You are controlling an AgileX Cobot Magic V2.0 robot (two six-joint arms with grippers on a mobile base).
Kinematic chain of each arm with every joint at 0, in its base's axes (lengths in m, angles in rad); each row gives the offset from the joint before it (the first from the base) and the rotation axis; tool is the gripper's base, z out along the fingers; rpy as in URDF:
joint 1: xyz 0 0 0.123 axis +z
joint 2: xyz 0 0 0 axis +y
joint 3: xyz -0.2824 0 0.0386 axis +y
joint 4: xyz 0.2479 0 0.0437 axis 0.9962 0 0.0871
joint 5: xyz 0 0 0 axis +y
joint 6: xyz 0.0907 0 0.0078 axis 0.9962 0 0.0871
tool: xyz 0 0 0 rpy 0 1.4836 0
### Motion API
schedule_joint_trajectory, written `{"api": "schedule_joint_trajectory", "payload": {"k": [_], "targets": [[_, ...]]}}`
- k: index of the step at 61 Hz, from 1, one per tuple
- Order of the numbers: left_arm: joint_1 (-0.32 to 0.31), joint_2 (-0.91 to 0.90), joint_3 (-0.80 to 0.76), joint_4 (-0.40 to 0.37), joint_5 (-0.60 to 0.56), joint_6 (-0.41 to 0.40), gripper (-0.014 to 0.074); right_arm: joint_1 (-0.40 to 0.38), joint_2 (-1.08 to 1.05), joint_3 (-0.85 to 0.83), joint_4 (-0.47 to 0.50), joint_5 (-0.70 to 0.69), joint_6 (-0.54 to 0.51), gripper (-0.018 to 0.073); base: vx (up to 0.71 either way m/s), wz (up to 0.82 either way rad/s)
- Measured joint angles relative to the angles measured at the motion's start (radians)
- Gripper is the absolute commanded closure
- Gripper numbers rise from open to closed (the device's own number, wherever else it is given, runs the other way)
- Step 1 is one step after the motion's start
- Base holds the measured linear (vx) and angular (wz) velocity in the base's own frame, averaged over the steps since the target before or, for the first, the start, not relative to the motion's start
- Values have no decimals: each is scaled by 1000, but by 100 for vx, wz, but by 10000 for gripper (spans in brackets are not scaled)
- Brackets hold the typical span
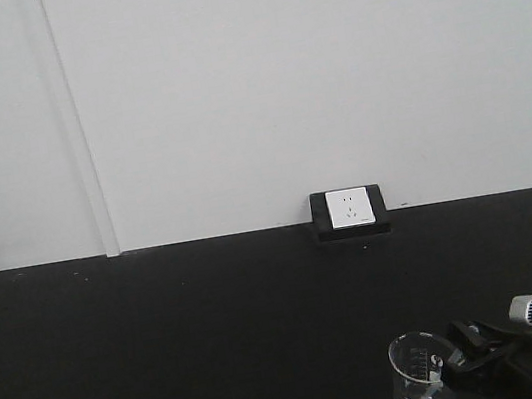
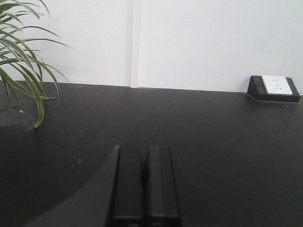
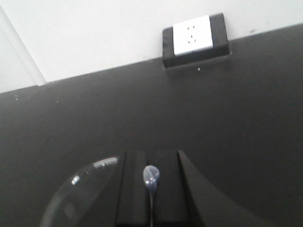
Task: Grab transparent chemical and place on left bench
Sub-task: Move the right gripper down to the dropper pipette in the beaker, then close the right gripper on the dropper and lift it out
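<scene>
It looks like a lab: black counter (image 1: 168, 347), clear beaker (image 1: 418, 375), white wall socket (image 1: 350, 208).

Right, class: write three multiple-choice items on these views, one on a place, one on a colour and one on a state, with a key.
1. Where is the wall socket?
A. At the back of the black counter, against the white wall
B. On the ceiling
C. At the counter's front edge

2. What colour is the socket's face?
A. Red
B. White
C. Green

3. What state is the right tool in?
A. Wide open, empty
B. Shut on the clear pipette
C. Shut on a spoon

Key:
1 A: the socket stands where counter meets wall.
2 B: it has a white plate in a black frame.
3 B: the right wrist view shows the bulb and stem between its closed fingers.
</scene>
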Motion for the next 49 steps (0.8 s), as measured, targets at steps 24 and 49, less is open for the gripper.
{"api": "schedule_joint_trajectory", "payload": {"k": [24, 49], "targets": [[0, 0, 0, 0, 0, 0, 600, 0, -427, 2, -193, 252, -8, 566, 0, 0], [0, 0, 0, 0, 0, 0, 600, 0, -953, 194, -294, 563, 54, 564, 0, 0]]}}
